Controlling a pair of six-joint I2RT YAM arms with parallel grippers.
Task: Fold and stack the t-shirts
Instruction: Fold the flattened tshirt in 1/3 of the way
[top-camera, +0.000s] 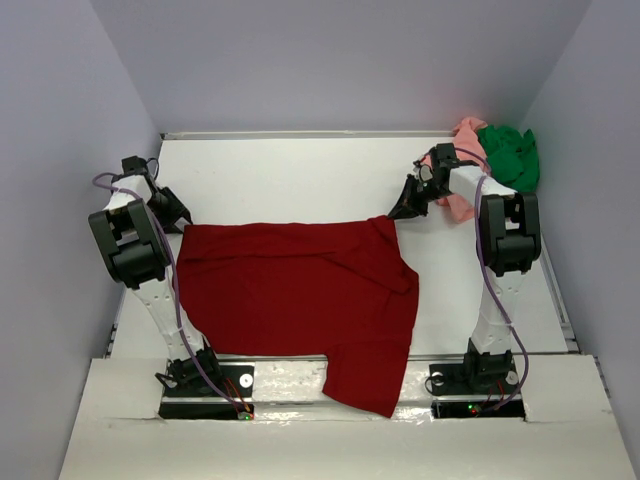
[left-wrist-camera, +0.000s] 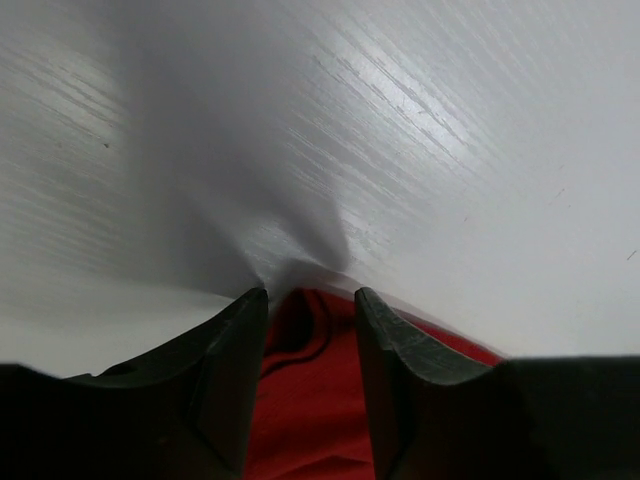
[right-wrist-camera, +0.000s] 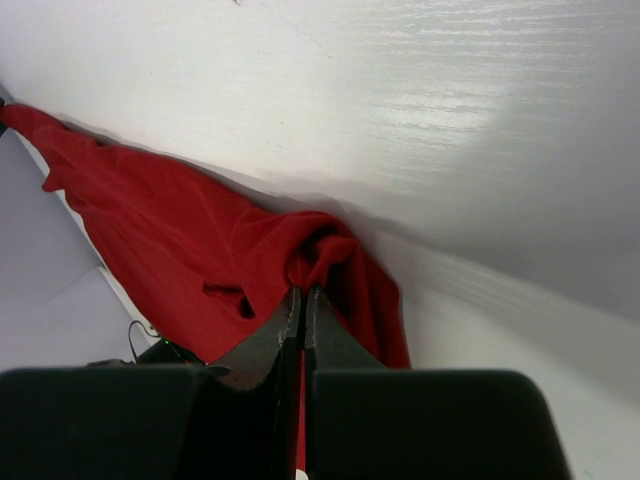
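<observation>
Dark red t-shirt (top-camera: 300, 290) lies rumpled, right fingers (right-wrist-camera: 302, 305) pinching its corner, left fingers (left-wrist-camera: 245, 330) spread astride its edge.

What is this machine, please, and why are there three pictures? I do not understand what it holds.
These are two robot arms bolted at the near edge of a white table. One picture looks down from above; the other two come from cameras on each wrist. A dark red t-shirt lies spread on the table, one part hanging over the near edge. The right gripper is shut on its far right corner. The left gripper has jaws apart around the far left corner. A pink t-shirt and a green t-shirt lie bunched in the far right corner.
</observation>
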